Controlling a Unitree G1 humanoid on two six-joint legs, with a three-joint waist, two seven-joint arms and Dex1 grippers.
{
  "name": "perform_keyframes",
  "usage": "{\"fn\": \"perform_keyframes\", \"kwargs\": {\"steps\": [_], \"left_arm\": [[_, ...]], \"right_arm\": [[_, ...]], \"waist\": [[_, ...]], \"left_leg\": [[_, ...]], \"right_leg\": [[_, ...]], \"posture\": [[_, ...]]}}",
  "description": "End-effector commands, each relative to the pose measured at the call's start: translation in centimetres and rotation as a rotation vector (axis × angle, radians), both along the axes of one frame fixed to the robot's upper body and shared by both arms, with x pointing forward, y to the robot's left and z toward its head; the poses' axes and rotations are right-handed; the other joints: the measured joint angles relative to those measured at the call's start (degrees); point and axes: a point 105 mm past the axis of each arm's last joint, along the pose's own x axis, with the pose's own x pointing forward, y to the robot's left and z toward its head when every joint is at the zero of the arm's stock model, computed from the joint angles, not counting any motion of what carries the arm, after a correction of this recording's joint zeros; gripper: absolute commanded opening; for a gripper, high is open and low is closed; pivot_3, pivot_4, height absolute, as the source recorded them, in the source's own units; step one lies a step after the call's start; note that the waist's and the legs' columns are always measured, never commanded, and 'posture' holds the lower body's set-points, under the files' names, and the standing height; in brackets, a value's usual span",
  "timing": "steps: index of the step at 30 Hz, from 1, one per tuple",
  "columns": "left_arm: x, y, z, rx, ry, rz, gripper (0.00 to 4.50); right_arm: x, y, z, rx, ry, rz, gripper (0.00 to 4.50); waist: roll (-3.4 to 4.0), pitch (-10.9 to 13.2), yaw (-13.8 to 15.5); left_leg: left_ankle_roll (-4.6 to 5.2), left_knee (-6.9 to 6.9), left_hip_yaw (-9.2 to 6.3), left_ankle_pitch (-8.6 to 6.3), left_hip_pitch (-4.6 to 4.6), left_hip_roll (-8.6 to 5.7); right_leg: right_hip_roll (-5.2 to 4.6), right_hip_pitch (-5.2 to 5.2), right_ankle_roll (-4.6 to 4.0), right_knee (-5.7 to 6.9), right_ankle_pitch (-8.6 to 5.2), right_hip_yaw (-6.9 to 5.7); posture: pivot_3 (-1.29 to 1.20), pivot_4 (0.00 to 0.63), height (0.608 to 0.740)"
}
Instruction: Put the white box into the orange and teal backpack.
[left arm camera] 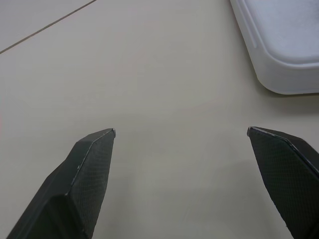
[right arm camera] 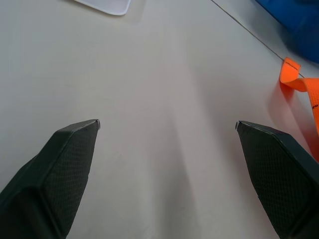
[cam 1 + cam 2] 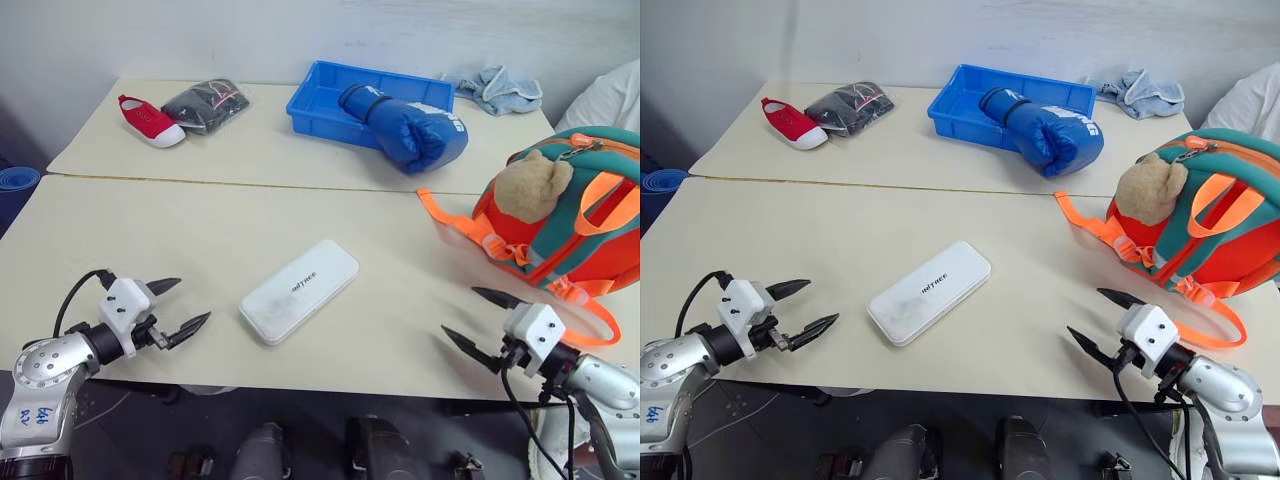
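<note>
We see the left gripper (image 3: 184, 304) with its jaws spread wide apart, holding nothing and hovering over the bare cream-coloured desk (image 3: 150, 230); the right gripper (image 3: 478, 320) likewise has its jaws wide apart and empty, above the desk near its front edge. In the left wrist view we catch just a rounded corner of the flat white rectangular box (image 1: 289, 45), the rest cut off by the frame; its small grey lettering is too fine for us to read. The small orange and teal backpack (image 3: 585, 215) with its tan plush bear (image 3: 530, 185) is cut off at the right edge, so we cannot tell whether its zip is open. The white box (image 3: 298, 290) lies flat and diagonal on the desk between the two grippers, nearer the left one, just beyond its fingertips and apart from both. The backpack stands on the desk just behind the right gripper, one orange strap (image 2: 301, 84) trailing beside that gripper's jaws.
</note>
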Motion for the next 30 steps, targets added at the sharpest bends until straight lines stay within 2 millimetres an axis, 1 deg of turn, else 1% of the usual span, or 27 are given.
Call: {"fn": "perform_keyframes", "kwargs": {"steps": [1, 6, 8, 11, 12, 13, 15, 16, 17, 18, 19, 21, 23, 25, 26, 27, 28, 30], "left_arm": [[0.0, -0.3, 0.8, 0.038, -0.032, -0.035, 4.46], [0.6, -0.1, 1.8, -0.046, -0.042, -0.012, 4.46], [0.5, -0.1, 2.1, -0.066, -0.037, -0.027, 4.46], [-0.1, -0.2, 2.0, -0.069, 0.023, -0.074, 4.46], [-0.5, -0.3, 2.2, -0.096, 0.045, -0.092, 4.48], [-0.9, -0.6, 2.5, -0.137, 0.068, -0.114, 4.30], [-2.7, -1.1, 2.2, -0.185, 0.177, -0.164, 3.87], [-3.2, -1.3, 2.0, -0.188, 0.210, -0.174, 3.54], [-3.9, -1.5, 1.5, -0.185, 0.245, -0.183, 3.29], [-4.4, -1.7, 1.1, -0.182, 0.260, -0.190, 2.96], [-4.7, -2.0, 0.8, -0.180, 0.272, -0.194, 2.62], [-5.3, -2.9, 0.2, -0.170, 0.282, -0.217, 2.04], [-5.5, -4.2, 0.0, -0.173, 0.273, -0.243, 1.38], [-5.4, -5.3, 0.0, -0.192, 0.255, -0.256, 0.76], [-5.3, -5.6, 0.0, -0.194, 0.251, -0.262, 0.40], [-5.0, -6.1, -0.2, -0.182, 0.240, -0.268, 0.11], [-4.7, -6.4, -0.4, -0.171, 0.229, -0.270, 0.02], [-4.0, -6.9, -0.4, -0.141, 0.212, -0.279, 0.02]], "right_arm": [[0.0, 0.0, 0.8, -0.004, -0.028, 0.010, 4.50], [0.4, 0.1, 1.1, 0.004, -0.039, 0.004, 4.50], [0.9, 0.0, 1.6, 0.057, -0.042, -0.027, 4.50], [1.7, 1.7, 2.8, 0.109, -0.030, 0.034, 4.50], [1.8, 2.4, 3.1, 0.132, -0.007, 0.065, 4.31], [1.9, 3.0, 3.4, 0.139, 0.003, 0.092, 4.10], [2.2, 5.2, 4.4, 0.102, 0.012, 0.179, 3.65], [2.5, 5.9, 4.8, 0.076, 0.006, 0.203, 3.26], [2.8, 6.7, 5.2, 0.053, 0.004, 0.222, 2.99], [3.4, 7.3, 5.6, 0.017, -0.010, 0.232, 2.63], [3.9, 7.9, 5.8, -0.012, -0.015, 0.243, 2.22], [5.0, 9.3, 6.5, -0.036, -0.020, 0.259, 1.59], [6.3, 10.7, 7.2, -0.023, -0.009, 0.268, 0.84], [7.4, 11.8, 7.3, -0.013, 0.023, 0.264, 0.16], [7.9, 12.1, 7.2, -0.019, 0.044, 0.261, 0.00], [8.6, 12.7, 7.1, -0.040, 0.056, 0.260, 0.00], [9.4, 13.2, 7.2, -0.057, 0.070, 0.246, 0.00], [10.7, 14.4, 7.4, -0.079, 0.111, 0.222, 0.00]], "waist": [[0.00, 0.00, 0.00], [0.00, 0.00, 0.01], [0.00, 0.00, 0.00], [0.00, 0.00, -0.33], [0.00, 0.00, -0.38], [0.00, 0.00, -0.41], [0.00, 0.00, -0.52], [0.02, 0.02, -0.70], [0.05, 0.03, -0.65], [0.05, 0.04, -0.65], [0.05, 0.04, -0.62], [0.05, 0.04, -0.44], [0.06, 0.04, -0.18], [0.06, 0.04, -0.09], [0.06, 0.04, -0.07], [0.06, 0.04, -0.10], [0.06, 0.04, -0.13], [0.06, 0.04, -0.28]], "left_leg": [[0.00, 0.00, 0.00, 0.00, 0.00, 0.00], [0.00, 0.01, 0.00, 0.00, 0.00, 0.00], [0.00, 0.02, 0.00, 0.00, 0.00, 0.00], [-0.06, 0.01, 0.01, 0.04, 0.00, 0.01], [-0.17, 0.00, 0.02, 0.10, 0.00, 0.02], [-0.16, -0.01, 0.02, 0.10, 0.00, 0.03], [-0.17, -0.01, -0.01, 0.10, 0.00, 0.06], [-0.19, -0.01, 0.00, 0.08, -0.01, 0.09], [-0.20, -0.02, 0.00, 0.08, -0.01, 0.08], [-0.19, -0.01, -0.01, 0.08, -0.01, 0.06], [-0.20, 0.00, 0.00, 0.08, -0.01, 0.06], [-0.20, 0.00, -0.01, 0.05, -0.01, 0.05], [-0.35, 0.00, -0.06, -0.02, -0.03, 0.04], [-0.38, 0.01, -0.08, -0.02, -0.06, 0.03], [-0.38, 0.02, -0.13, -0.01, -0.11, 0.03], [-0.34, 0.02, -0.16, 0.02, -0.15, 0.02], [-0.23, 0.03, -0.16, 0.10, -0.15, 0.00], [-0.19, 0.05, -0.15, 0.13, -0.19, -0.03]], "right_leg": [[0.00, 0.00, 0.00, 0.00, 0.00, 0.00], [0.00, 0.00, 0.00, 0.01, 0.00, 0.00], [0.00, 0.01, 0.00, 0.02, 0.00, 0.00], [0.01, -0.03, 0.00, 0.04, 0.00, 0.02], [0.02, -0.04, 0.00, 0.04, 0.00, 0.02], [0.03, -0.04, -0.01, 0.05, 0.00, 0.02], [0.05, -0.05, -0.03, 0.06, -0.01, 0.02], [0.06, -0.06, -0.04, 0.05, -0.02, 0.04], [0.05, -0.06, -0.04, 0.04, -0.02, 0.05], [0.03, -0.06, -0.04, 0.03, -0.02, 0.05], [0.03, -0.07, -0.05, 0.03, -0.03, 0.05], [0.02, -0.08, -0.07, 0.03, -0.03, 0.04], [-0.01, -0.10, -0.10, 0.03, -0.05, 0.01], [-0.02, -0.12, -0.11, 0.03, -0.06, 0.00], [-0.03, -0.13, -0.11, 0.03, -0.05, -0.04], [-0.03, -0.13, -0.11, 0.01, -0.06, -0.08], [-0.05, -0.12, -0.11, 0.00, -0.05, -0.10], [-0.07, -0.15, -0.10, 0.02, -0.05, -0.11]], "posture": [[0.00, 0.150, 0.740], [0.00, 0.150, 0.740], [0.00, 0.150, 0.740], [0.00, 0.150, 0.740], [0.00, 0.150, 0.740], [0.00, 0.150, 0.740], [0.00, 0.150, 0.740], [0.00, 0.150, 0.740], [0.00, 0.150, 0.740], [0.00, 0.150, 0.740], [0.00, 0.150, 0.740], [0.00, 0.150, 0.740], [0.00, 0.150, 0.740], [0.00, 0.150, 0.740], [0.00, 0.150, 0.740], [0.00, 0.150, 0.740], [0.00, 0.150, 0.740], [0.00, 0.150, 0.740]]}}
